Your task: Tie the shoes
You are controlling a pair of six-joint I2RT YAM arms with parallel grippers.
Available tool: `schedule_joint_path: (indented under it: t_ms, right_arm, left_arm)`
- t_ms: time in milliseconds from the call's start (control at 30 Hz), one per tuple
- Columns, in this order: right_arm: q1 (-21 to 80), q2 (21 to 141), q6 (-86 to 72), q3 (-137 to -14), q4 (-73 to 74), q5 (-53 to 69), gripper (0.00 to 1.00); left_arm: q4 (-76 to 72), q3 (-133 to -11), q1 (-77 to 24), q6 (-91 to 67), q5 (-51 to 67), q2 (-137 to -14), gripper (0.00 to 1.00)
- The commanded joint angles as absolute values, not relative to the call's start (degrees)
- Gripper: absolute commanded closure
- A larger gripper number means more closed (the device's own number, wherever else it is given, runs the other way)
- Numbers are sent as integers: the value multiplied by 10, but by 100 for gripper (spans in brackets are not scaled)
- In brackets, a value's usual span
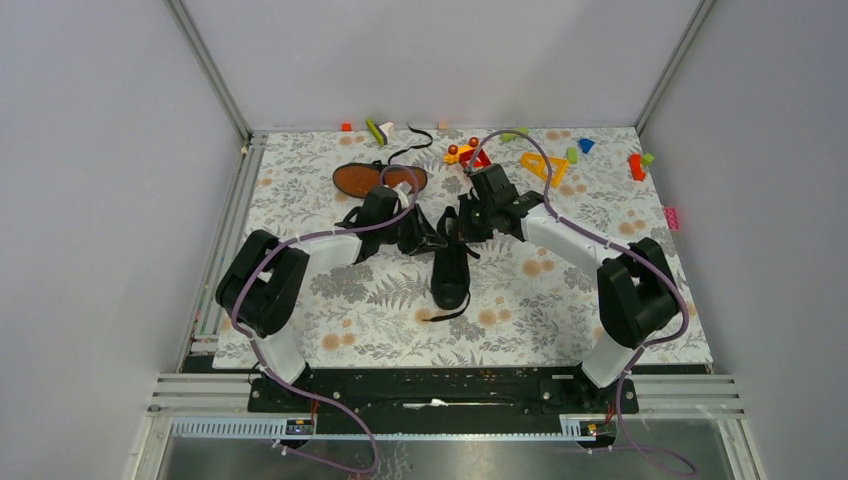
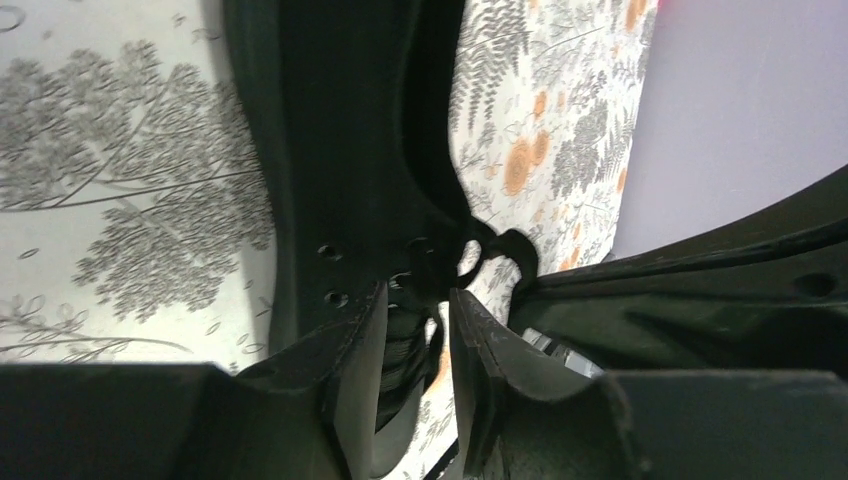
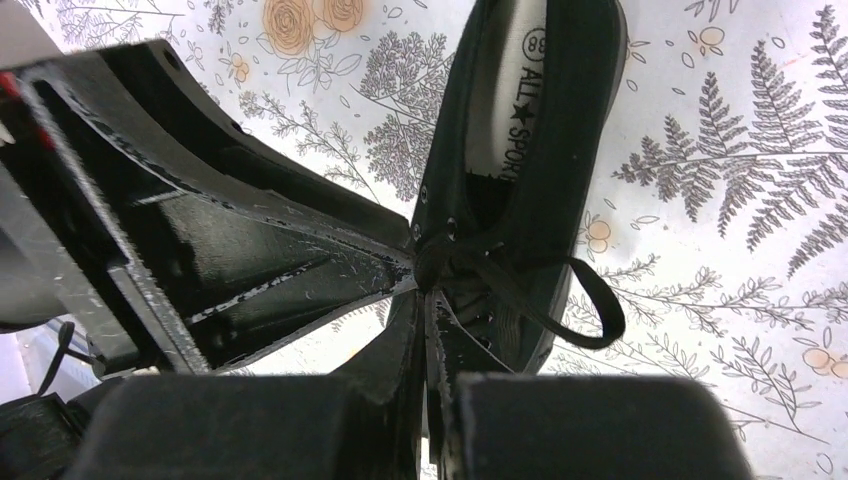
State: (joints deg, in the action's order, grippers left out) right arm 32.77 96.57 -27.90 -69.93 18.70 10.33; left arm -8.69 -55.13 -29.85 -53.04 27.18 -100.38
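Floral tablecloth [image 1: 560, 300], black shoe [image 1: 450, 275] mid-frame between two bent arms, right gripper [image 3: 425, 290] pinching its lace [image 3: 590, 300], left gripper [image 2: 415, 295] slightly apart at the eyelets [image 2: 330, 272]

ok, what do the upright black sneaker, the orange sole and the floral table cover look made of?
Black low-top sneaker: matte, no shine, likely canvas.
Flat orange-brown sole: smooth, even colour, probably rubber.
Floral table cover: flat printed sheet, cloth or vinyl, cannot tell.

One shoe [image 1: 451, 272] stands centrally, the other shoe [image 1: 380, 180] behind it to the left, toy blocks [image 1: 636, 167] along the far edge.
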Motion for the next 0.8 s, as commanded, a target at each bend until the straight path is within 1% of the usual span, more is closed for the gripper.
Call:
schedule_joint_path:
  t_ms: [0, 67, 233, 467, 567, 767]
  right_arm:
    - [325, 982, -286, -734, 171, 120, 100]
    - [325, 990, -281, -739, 171, 121, 100]
    - [325, 1001, -262, -742, 171, 119, 100]
    - [326, 1025, -228, -751, 186, 94, 100]
    - [326, 1031, -216, -756, 192, 82, 100]
    - [326, 1042, -166, -767, 212, 56, 100]
  left_arm:
    - [-136, -522, -283, -533, 297, -976, 70]
    - [-126, -518, -281, -524, 298, -971, 74]
    - [-124, -508, -276, -521, 305, -966, 75]
    - [-96, -523, -277, -504, 295, -980, 88]
    - [-99, -536, -280, -507, 297, -996, 91]
    - [-103, -559, -292, -513, 304, -1017, 92]
